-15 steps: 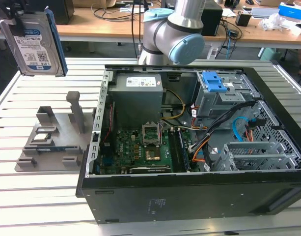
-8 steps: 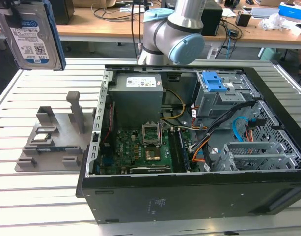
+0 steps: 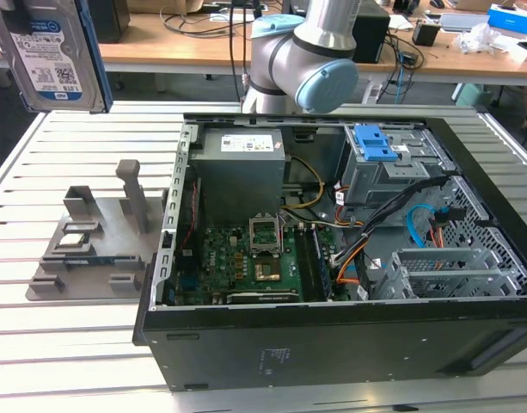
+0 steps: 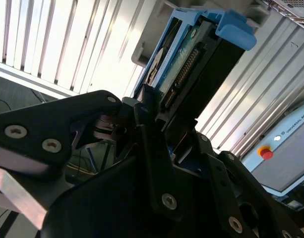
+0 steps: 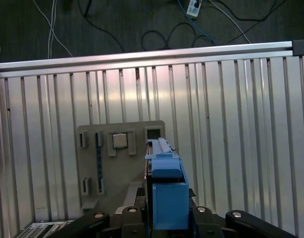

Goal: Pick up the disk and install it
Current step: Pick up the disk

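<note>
- The computer case (image 3: 332, 344) lies open on its side on the tabletop (image 3: 74, 344), toward the exterior view's right
- A parts holder (image 3: 91, 249) sits on the tabletop just beside the case, on the exterior view's left
- Inside the case, the power supply (image 3: 242, 168) is at the back, with the motherboard (image 3: 246, 258) in front of it and the drive cage (image 3: 388, 172) to the exterior view's right of both
- The arm (image 3: 306, 60) rises behind the case, with a desk (image 3: 203, 47) farther back
- The disk (image 3: 52, 52) sits clamped in the tool (image 4: 156, 111), up off the tabletop on the holder's side and well apart from the case
</note>
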`<state>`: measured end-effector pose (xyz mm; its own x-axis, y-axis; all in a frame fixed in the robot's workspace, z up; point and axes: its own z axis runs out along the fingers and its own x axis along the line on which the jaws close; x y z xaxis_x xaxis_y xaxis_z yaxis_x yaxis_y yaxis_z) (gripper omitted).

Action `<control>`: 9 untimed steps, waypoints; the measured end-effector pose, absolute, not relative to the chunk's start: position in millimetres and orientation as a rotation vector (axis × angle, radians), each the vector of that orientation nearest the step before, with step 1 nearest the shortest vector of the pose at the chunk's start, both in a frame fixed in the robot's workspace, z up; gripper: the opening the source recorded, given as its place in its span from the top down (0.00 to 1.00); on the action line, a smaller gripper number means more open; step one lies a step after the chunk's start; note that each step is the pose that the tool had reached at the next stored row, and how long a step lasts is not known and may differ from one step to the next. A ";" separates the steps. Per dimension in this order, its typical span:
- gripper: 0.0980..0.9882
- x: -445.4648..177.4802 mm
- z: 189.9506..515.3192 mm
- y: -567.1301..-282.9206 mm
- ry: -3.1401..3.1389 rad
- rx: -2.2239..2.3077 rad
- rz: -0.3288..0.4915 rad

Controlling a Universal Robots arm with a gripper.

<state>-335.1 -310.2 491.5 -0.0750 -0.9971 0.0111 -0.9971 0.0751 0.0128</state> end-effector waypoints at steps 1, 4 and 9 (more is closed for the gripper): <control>0.70 -335.0 493.6 -310.2 -2.291 2.125 -0.003; 0.70 -335.0 496.8 -310.2 -2.291 2.125 -0.003; 0.70 -335.0 496.9 -310.2 -2.291 2.125 -0.003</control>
<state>-335.0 -310.2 496.9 -0.0749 -0.9971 0.0111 -0.9971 0.0751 0.0128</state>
